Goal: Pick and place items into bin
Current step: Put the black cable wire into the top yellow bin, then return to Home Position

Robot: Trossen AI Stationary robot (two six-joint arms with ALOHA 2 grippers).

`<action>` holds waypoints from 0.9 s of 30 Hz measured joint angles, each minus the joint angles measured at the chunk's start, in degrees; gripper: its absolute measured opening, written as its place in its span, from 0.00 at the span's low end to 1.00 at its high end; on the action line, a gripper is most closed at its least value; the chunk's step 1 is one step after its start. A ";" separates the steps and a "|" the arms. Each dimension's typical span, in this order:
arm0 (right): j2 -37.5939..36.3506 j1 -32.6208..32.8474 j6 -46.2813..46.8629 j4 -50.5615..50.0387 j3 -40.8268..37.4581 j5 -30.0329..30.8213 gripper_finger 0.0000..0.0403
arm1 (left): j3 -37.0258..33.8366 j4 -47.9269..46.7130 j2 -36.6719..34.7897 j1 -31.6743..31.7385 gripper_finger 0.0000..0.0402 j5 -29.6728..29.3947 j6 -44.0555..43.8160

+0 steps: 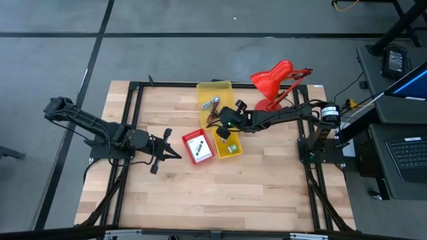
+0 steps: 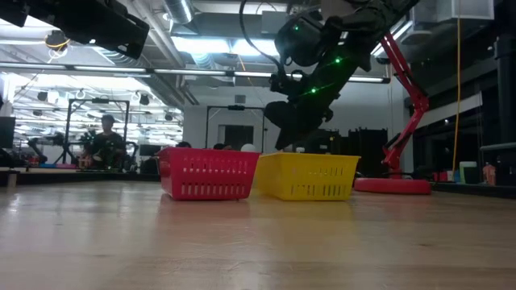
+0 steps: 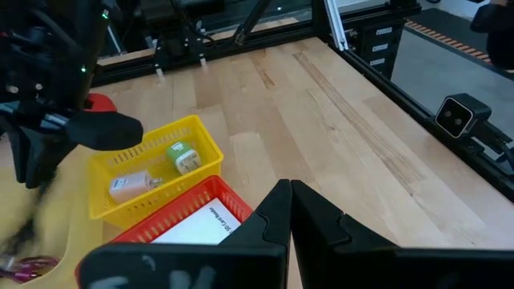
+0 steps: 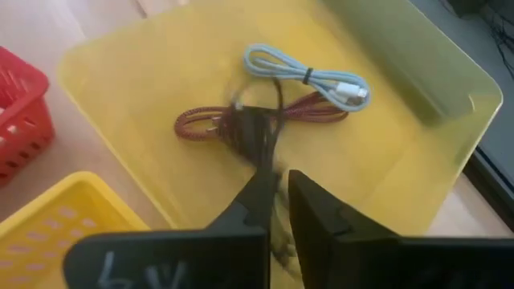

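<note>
Hanging over the yellow tray (image 1: 215, 89) at about 12 o'clock on the table (image 1: 267, 180), the right gripper (image 4: 277, 181) has its fingers nearly together on a black cable (image 4: 269, 136) above the dark red cord (image 4: 210, 124), while the left gripper (image 3: 289, 193) waits pinched together at 9 o'clock.

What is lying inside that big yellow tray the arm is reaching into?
In the yellow tray lie a dark red cord and a coiled pale blue cable. The right gripper hangs over them, covering the cord's middle and whatever lies beneath its fingers.
</note>
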 joint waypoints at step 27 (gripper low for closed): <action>-9.33 4.29 -6.13 1.51 -0.82 -5.61 0.00 | 0.00 -4.73 -11.04 6.30 0.01 -5.52 6.21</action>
